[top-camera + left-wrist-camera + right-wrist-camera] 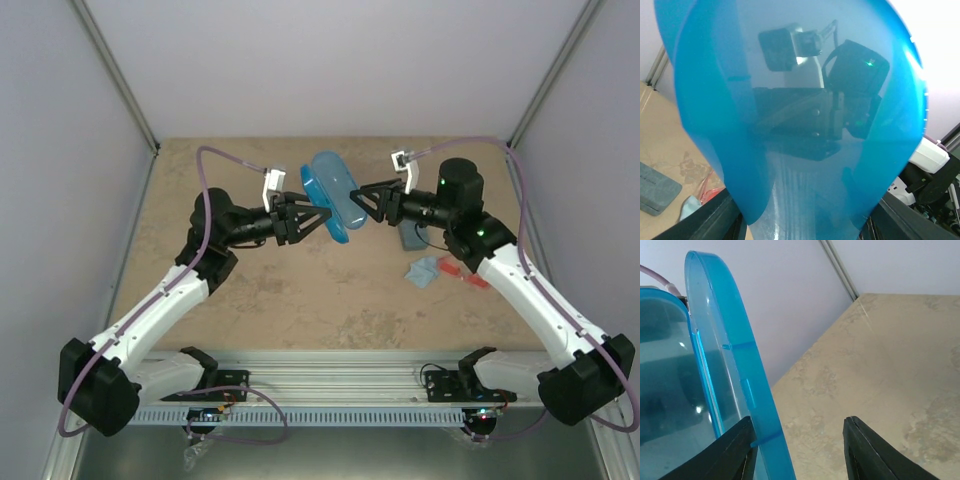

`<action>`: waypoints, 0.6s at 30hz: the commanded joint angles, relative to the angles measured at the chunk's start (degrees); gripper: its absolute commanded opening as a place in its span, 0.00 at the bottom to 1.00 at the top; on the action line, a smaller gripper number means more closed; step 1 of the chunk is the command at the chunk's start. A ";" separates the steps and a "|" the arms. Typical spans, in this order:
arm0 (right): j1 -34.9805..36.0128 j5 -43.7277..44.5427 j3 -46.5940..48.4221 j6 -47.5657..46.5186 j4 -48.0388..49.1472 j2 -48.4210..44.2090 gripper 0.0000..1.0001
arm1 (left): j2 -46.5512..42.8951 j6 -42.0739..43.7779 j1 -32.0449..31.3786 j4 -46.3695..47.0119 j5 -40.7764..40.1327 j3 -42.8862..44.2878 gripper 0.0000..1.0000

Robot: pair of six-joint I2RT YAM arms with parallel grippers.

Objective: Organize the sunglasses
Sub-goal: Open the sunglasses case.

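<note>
My left gripper [316,222] is shut on the glossy blue oval case [333,195] and holds it open above the table. The case fills the left wrist view [800,125] between my fingers [715,220]. My right gripper [362,203] is about half open and closing. In the right wrist view [797,450] its left finger [735,450] sits right beside the case's rim [735,365]; I cannot tell if they touch. The red-orange sunglasses [462,270] lie on the table under the right arm and show in the left wrist view [710,185]. The wire-framed pair is not clearly visible.
A grey-blue rectangular case [410,236] lies beneath the right wrist, also in the left wrist view [655,187]. A light blue cloth [424,271] lies beside the red sunglasses. Grey walls enclose the beige tabletop [250,290] on three sides.
</note>
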 commanded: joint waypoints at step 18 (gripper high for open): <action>0.71 -3.22 -1.31 -11.17 -2.73 -0.64 0.03 | -0.40 0.31 -0.13 -5.11 -11.10 -0.12 0.79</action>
